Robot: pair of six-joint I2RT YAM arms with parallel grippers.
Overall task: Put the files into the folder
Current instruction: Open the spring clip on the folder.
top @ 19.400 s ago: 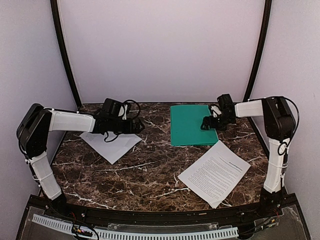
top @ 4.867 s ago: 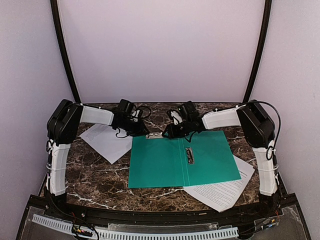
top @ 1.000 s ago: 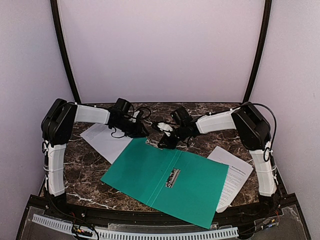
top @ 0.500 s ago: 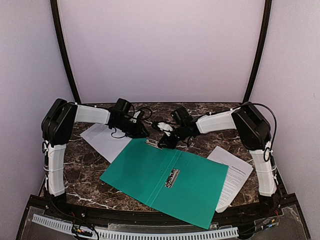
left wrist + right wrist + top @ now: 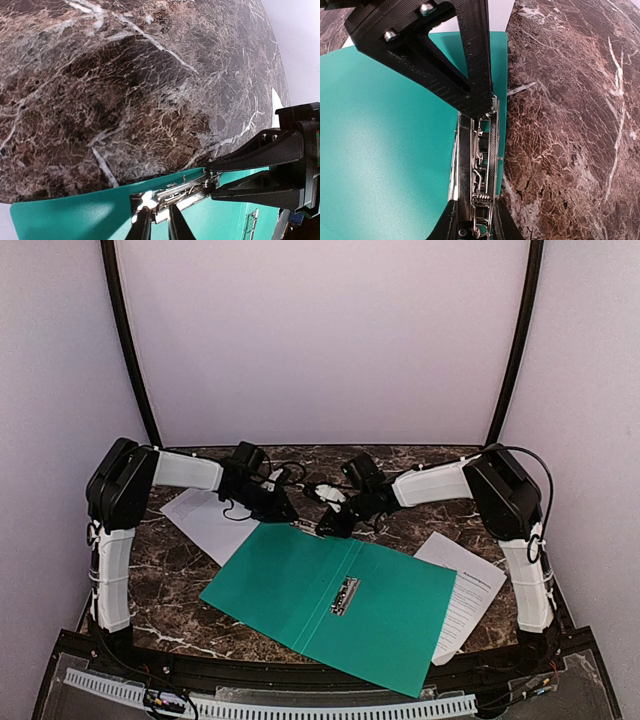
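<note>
Folder (image 5: pixel 300 585) is lying wide open on the counter (image 5: pixel 180 580), inside face up and turned at an angle, with a metal strip (image 5: pixel 345 595) along the middle fold. The two sheets aren't in it yet. One sheet (image 5: pixel 205 522) sits flat off the folder's left corner. The other sheet (image 5: pixel 475 590) is on the right with its edge tucked under the cover.

Both arms meet at the clip (image 5: pixel 482 165) on the folder's far edge. Your left end effector (image 5: pixel 159 227) is pinched down to a narrow gap around one end of that clip. The right end effector (image 5: pixel 476 227) is closed almost as tight on the other end, fingers on either side of the spring bit.

Handling-wise, I'd treat the folder as light, thin and floppy. It looks like slick plastic on polished stone, so it'll probably skate or pivot if you tug one side. The clip is likely the only stiff part, so that's your handle; grab a cover and it'll likely just bend.

The paper will be limp and hard to get a finger under while it lies flat. I'd go for a free corner or edge and drag rather than lift. Watch the right sheet, since the cover is sitting on it.
</note>
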